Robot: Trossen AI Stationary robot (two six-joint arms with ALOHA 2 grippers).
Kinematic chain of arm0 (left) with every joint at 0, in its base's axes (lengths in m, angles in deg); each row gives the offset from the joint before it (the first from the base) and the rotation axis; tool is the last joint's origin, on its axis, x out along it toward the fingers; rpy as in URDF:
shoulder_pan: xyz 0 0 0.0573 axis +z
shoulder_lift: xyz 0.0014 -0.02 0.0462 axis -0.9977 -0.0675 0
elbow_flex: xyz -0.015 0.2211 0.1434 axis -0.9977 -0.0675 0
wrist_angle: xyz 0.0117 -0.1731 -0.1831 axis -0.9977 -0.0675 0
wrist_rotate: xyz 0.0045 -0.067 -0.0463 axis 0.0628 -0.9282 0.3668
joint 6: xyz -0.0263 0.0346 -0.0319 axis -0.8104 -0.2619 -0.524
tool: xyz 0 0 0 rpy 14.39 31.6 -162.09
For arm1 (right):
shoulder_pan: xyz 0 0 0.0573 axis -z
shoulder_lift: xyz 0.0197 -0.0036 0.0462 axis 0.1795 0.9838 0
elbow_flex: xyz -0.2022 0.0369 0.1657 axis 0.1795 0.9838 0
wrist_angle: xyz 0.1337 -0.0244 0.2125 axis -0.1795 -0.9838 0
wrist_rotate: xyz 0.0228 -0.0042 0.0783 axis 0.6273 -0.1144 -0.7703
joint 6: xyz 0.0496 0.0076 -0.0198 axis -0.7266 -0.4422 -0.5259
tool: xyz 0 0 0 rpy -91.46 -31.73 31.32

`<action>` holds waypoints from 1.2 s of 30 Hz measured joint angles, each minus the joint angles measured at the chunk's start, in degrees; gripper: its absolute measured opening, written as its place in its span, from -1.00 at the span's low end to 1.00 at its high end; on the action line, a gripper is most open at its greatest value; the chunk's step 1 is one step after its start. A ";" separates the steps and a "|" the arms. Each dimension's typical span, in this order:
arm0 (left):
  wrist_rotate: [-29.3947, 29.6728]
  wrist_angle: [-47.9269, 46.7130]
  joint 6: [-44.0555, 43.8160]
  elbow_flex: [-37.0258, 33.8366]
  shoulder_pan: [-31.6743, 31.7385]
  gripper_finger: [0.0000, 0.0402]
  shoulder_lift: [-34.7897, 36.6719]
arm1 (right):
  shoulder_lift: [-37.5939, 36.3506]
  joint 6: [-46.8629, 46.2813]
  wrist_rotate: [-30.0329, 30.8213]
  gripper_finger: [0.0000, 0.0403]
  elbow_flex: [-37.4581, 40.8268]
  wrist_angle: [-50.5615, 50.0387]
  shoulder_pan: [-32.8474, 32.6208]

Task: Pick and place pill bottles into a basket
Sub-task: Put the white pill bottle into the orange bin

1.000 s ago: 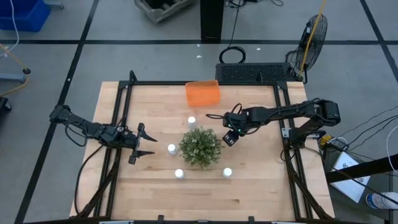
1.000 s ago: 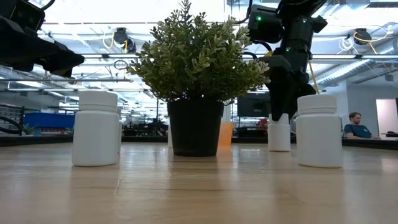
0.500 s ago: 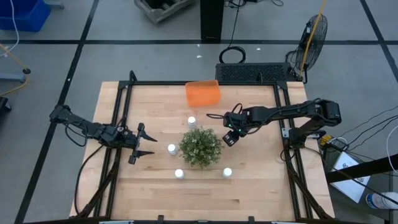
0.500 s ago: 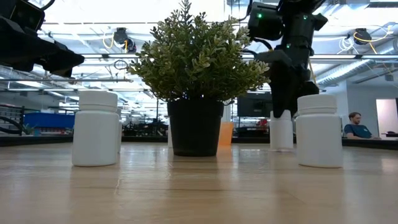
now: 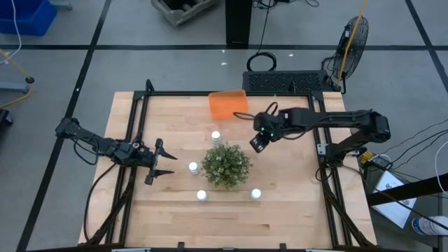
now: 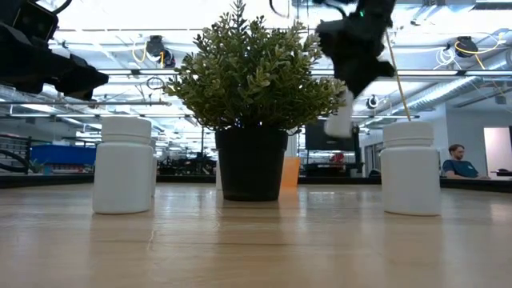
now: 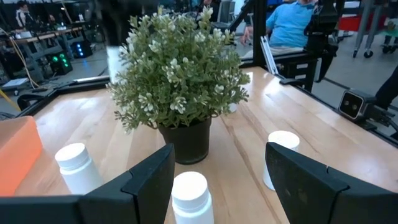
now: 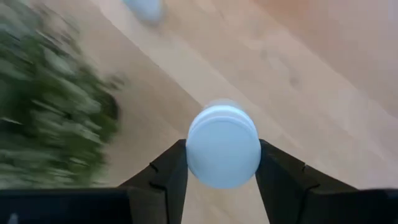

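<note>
High view: worktop [image 5: 280, 203], pale wood. Basket [image 5: 228, 104], orange, at the far edge, long axis across the worktop. Plant [image 5: 225, 165] in the middle. Four bottles standing upright around the plant: one behind it [image 5: 215, 136], one to its left [image 5: 193, 168], two at the near side [image 5: 201, 196] [image 5: 256, 194]. Right gripper [image 5: 257, 142] to the right of basket and plant, jaws closed on a fifth bottle [image 5: 256, 143]. Left gripper [image 5: 165, 160] at the worktop's left, jaws open and empty.

Low view: held bottle [image 6: 340, 116] lifted clear of the worktop, long axis tilted off vertical.

Left wrist view: plant, three upright bottles, basket corner; a person in blue beyond.

Right wrist view: held bottle's round end faces the camera, long axis pointing away between the fingers [image 8: 171, 177].
</note>
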 joint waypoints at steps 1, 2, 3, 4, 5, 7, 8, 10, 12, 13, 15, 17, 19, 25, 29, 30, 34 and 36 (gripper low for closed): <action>0.00 0.02 -0.03 0.00 0.00 0.27 -0.02 | 0.02 0.08 0.00 -0.27 -1.31 -0.02 0.44; 0.01 0.03 -0.03 0.00 0.00 0.27 -0.13 | 0.09 0.20 0.01 -0.27 -2.62 -0.35 0.98; 0.00 0.01 -0.03 0.00 0.00 0.27 -0.26 | 0.18 0.50 0.39 -0.27 -3.90 -0.81 1.60; -0.01 0.01 -0.03 0.00 0.00 0.27 -0.26 | 0.20 0.96 1.30 -0.27 -5.17 -1.27 2.12; 0.00 0.02 -0.10 0.00 0.00 0.27 -0.22 | 0.17 1.58 2.22 -0.27 -6.44 -1.37 2.65; 0.00 0.02 -0.18 0.00 0.00 0.27 -0.22 | 0.16 3.87 4.35 -0.27 -8.99 -1.30 3.71; 0.00 0.02 -0.20 0.00 0.00 0.27 -0.24 | 0.15 5.03 5.14 -0.27 -10.15 -1.42 4.39; 0.00 0.02 -0.57 0.00 0.00 0.27 -0.21 | 0.53 6.99 5.57 -0.27 -12.41 -1.41 6.19; 0.00 0.03 -0.67 0.00 0.00 0.27 -0.22 | 1.04 8.90 5.60 -0.27 -14.35 -1.27 8.37; 0.00 0.02 -0.78 0.00 0.00 0.27 -0.22 | 1.42 10.05 5.64 -0.27 -15.13 -1.21 9.39; 0.00 0.02 -0.83 0.00 0.00 0.27 -0.22 | 2.44 12.52 5.64 -0.27 -16.76 -0.79 11.35; 0.00 0.02 -0.83 0.00 0.00 0.27 -0.22 | 4.00 14.41 4.87 -0.27 -18.32 -0.51 13.35; 0.00 0.02 -0.71 0.00 0.00 0.27 -0.22 | 5.75 16.15 2.97 -0.27 -19.43 0.72 15.30; -0.01 0.02 -0.68 0.00 0.00 0.27 -0.22 | 13.21 21.75 -0.25 -0.27 -24.55 2.91 19.74; 0.00 -0.02 -0.62 0.00 0.00 0.27 -0.22 | 20.04 26.83 -0.35 -0.27 -28.95 2.93 22.35; 0.00 -0.02 -0.61 0.00 0.00 0.27 -0.22 | 21.89 27.95 -0.37 -0.27 -30.01 2.89 22.91; 0.00 -0.05 -0.59 0.00 0.00 0.27 -0.22 | 28.13 31.13 -0.53 -0.27 -33.34 1.42 25.45; 0.00 -0.05 -0.59 0.00 0.00 0.27 -0.22 | 30.84 32.62 -0.56 -0.27 -34.26 0.65 26.59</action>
